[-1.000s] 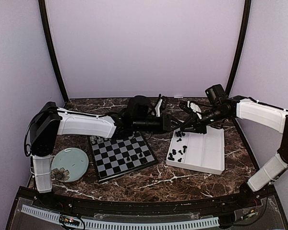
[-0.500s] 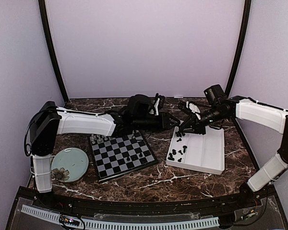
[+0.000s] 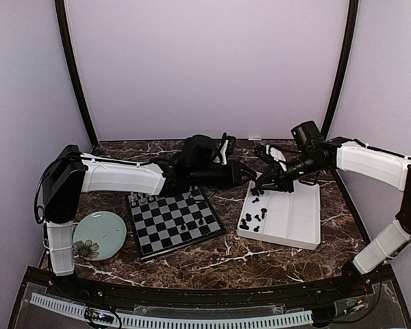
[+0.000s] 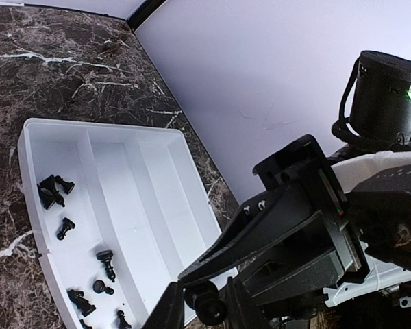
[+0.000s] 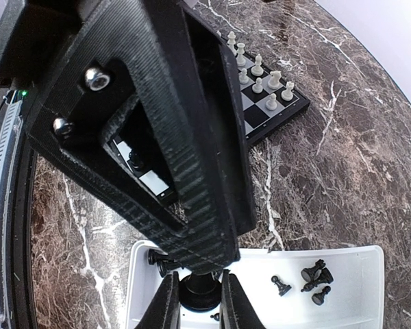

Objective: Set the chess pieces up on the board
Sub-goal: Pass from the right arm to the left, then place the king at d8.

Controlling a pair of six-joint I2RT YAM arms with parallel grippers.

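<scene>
The board (image 3: 175, 223) lies left of centre. White chess pieces (image 3: 142, 199) stand along its far edge, and a few black ones (image 3: 192, 225) stand near the front. Both grippers meet above the white tray's far left corner. My right gripper (image 5: 196, 301) is shut on a black chess piece (image 5: 200, 293), whose round base faces the camera. My left gripper (image 4: 205, 305) has its fingers against the same piece (image 4: 207, 301), beside the right gripper's fingers (image 4: 260, 240). In the top view the left gripper (image 3: 251, 175) and right gripper (image 3: 259, 188) touch tip to tip.
A white compartment tray (image 3: 291, 219) sits right of the board, with several loose black pieces (image 3: 253, 218) in its left section. A pale-green plate (image 3: 99, 235) lies at the near left. Dark marble tabletop runs between them.
My left gripper shifted slightly right to the right gripper's tip. Its jaws are narrowing around the black piece. The right arm has not moved.
</scene>
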